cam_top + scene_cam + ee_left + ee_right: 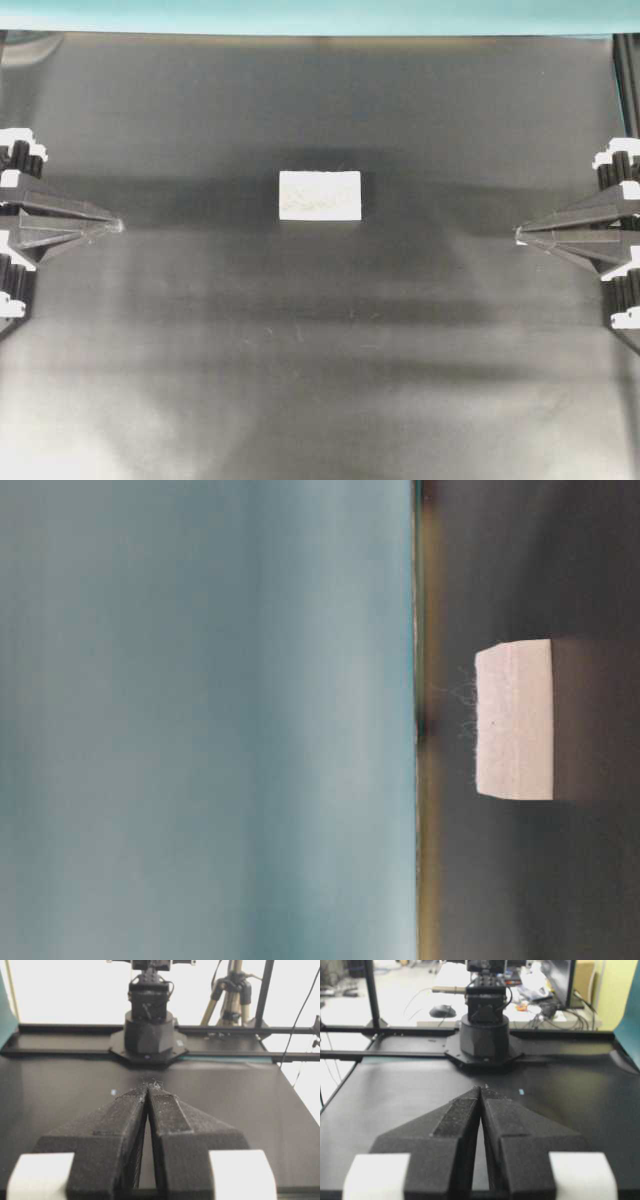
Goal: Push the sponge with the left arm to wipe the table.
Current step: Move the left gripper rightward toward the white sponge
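Sponge [320, 195] lay flat on black tabletop [320, 380], roughly mid-width in overhead view, a bit toward the teal strip [320, 15] at the far edge. Long axis ran left-right in that view, parallel to the strip; broad speckled face up. Table-level view showed sponge [514, 720] as a white block resting on the tabletop [600, 880] with a few loose fibres on one face, teal backdrop [200, 720] behind. No containers seen anywhere.

Left end effector [118, 226] sat at the left edge of overhead view, pointed tip aimed inward, well apart from sponge, slightly nearer the camera side than it. Left wrist view had the left end effector [151, 1087] with fingers pressed together at the tip, holding nothing. Right end effector [519, 236] mirrored it at the right edge, also well apart from sponge. Right wrist view showed the right end effector [481, 1091] pinched closed too, nothing between its fingers
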